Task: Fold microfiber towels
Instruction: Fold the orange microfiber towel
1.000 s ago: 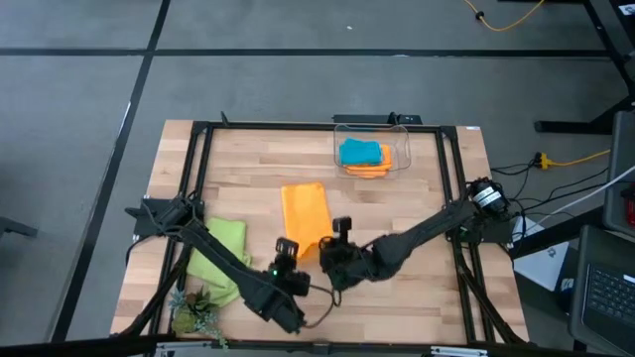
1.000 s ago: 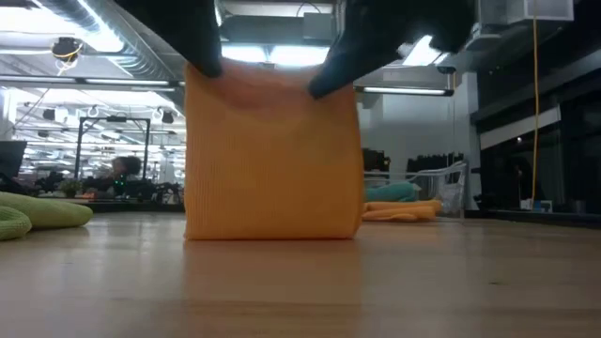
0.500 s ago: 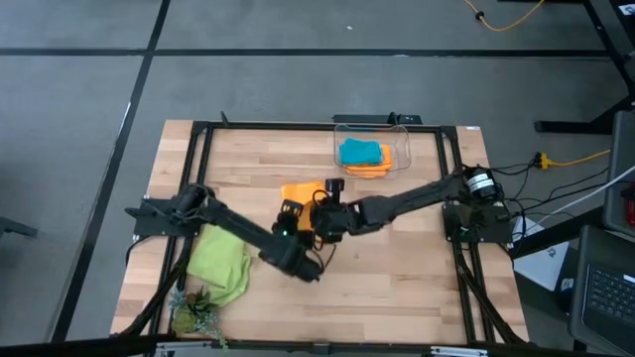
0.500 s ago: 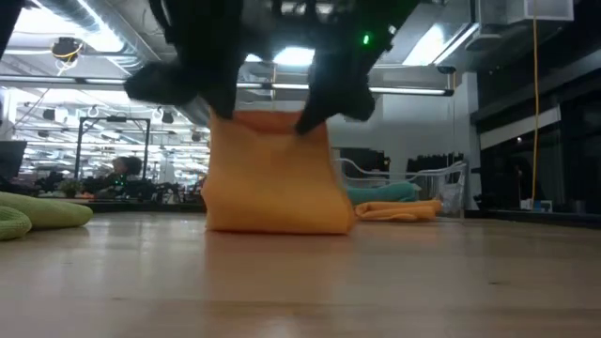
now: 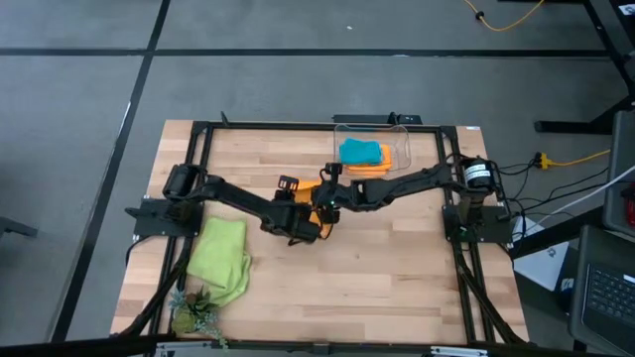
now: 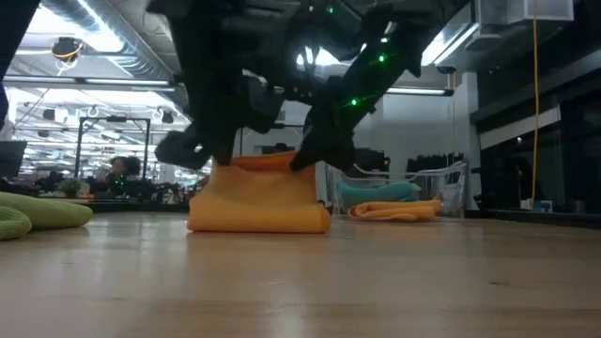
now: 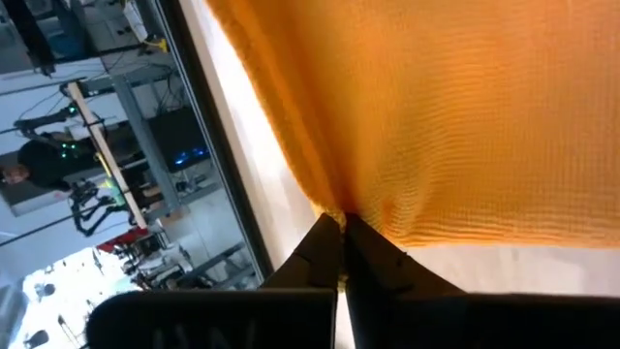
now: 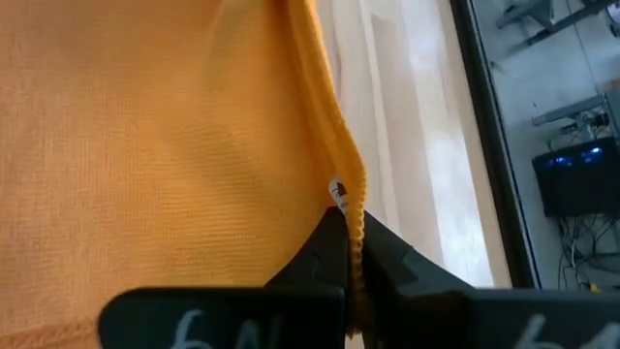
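Both arms have carried the near edge of the orange towel (image 5: 310,194) from approx 6 o'clock of the counter (image 5: 397,288) up toward 12 over the last sec. A sec ago the cloth hung tall like a curtain in the low view; now it's squat, top edge low and sagging onto the back half. So the fold-over is nearly laid, not released yet.

Left fingers (image 7: 339,225) pinched tight on one corner of the orange towel, right fingers (image 8: 347,225) pinched tight on the hem at the other corner w/ a small white tag beside them. In the high view both meet just left of counter centre, left hand (image 5: 296,210) at approx 8 o'clock of the right hand (image 5: 329,188).

Means: half-fold about done. Next is prob lowering the edge flush on the far edge, then letting go. Risk: corners misaligned, can't tell from here since the arms cover the cloth.

Other towels: green one (image 5: 220,256) crumpled at 8 o'clock, unfolded. Blue one (image 5: 359,152) on a second orange one (image 5: 375,169) inside the clear bin (image 5: 405,139) at 12-1 o'clock.

Counter: light wood planks, black frame around the edge, small plant (image 5: 194,315) at 7 o'clock corner. Room: grey floor, yellow cable (image 5: 571,156) at 3 o'clock, open lab w/ ceiling strip lights behind.
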`<state>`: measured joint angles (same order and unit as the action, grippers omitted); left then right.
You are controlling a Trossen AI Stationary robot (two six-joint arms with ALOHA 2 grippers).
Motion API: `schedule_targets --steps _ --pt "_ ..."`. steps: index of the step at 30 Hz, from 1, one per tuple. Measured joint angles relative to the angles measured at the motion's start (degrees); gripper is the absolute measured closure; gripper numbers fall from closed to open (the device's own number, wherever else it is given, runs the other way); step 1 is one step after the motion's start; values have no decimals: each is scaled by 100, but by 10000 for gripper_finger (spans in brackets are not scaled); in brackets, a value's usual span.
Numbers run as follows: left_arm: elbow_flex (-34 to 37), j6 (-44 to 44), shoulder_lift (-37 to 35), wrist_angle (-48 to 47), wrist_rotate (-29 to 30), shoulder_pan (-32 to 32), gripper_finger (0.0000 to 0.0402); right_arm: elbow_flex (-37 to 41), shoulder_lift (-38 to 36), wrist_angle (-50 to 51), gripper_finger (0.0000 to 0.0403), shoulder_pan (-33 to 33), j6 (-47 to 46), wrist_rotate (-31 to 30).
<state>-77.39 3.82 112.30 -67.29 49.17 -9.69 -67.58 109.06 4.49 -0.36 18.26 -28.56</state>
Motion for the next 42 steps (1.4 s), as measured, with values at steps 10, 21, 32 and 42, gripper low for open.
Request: schedule_targets --steps 10,21,32,42 --pt "278 -315 -1 710 -95 491 398 227 2 -83 362 -239 -62 251" --pt "276 -239 3 870 -126 534 300 230 4 -144 256 -291 -481 254" --pt "-70 559 3 -230 986 323 225 109 -308 959 237 -103 -1328 276" --pt "-454 3010 -310 -2064 -1145 144 223 100 -938 2383 255 153 -2554 1038"
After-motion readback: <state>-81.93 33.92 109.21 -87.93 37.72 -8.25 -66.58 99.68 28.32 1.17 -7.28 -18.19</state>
